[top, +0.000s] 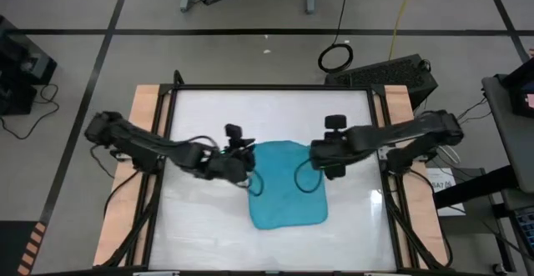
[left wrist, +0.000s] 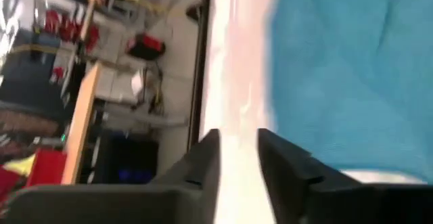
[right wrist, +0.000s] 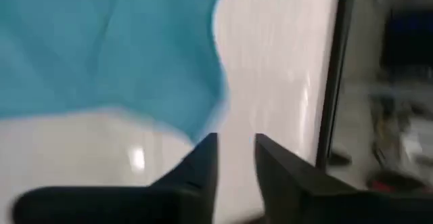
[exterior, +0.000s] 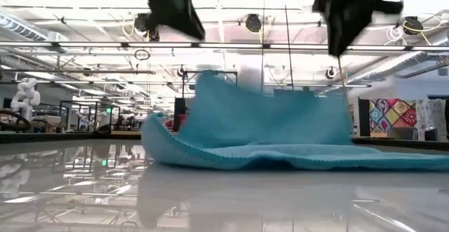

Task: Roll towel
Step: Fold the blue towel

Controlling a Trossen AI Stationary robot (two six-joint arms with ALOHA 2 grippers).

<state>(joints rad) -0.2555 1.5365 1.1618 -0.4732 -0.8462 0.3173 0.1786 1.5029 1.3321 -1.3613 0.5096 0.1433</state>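
Note:
The turquoise towel [top: 288, 188] lies in the middle of the white table. Its near part rests flat on the table, and in the low view its far part [exterior: 266, 109] stands up in a hump. My left gripper [top: 247, 166] hovers by the towel's far left corner, my right gripper [top: 324, 169] by its far right corner. Both hang above the cloth in the low view, the left [exterior: 193, 29] and the right [exterior: 337, 46]. Each wrist view shows a gap between the fingers with bare table in it, for the left gripper [left wrist: 239, 156] and the right gripper [right wrist: 235, 158]. Both are open and hold nothing.
The white table top [top: 209, 226] has a black frame and wooden side strips [top: 146, 109]. Cable loops hang from both wrists over the towel's far part [top: 304, 176]. A black box [top: 392, 72] sits beyond the far right corner. Bare table shows left, right and near of the towel.

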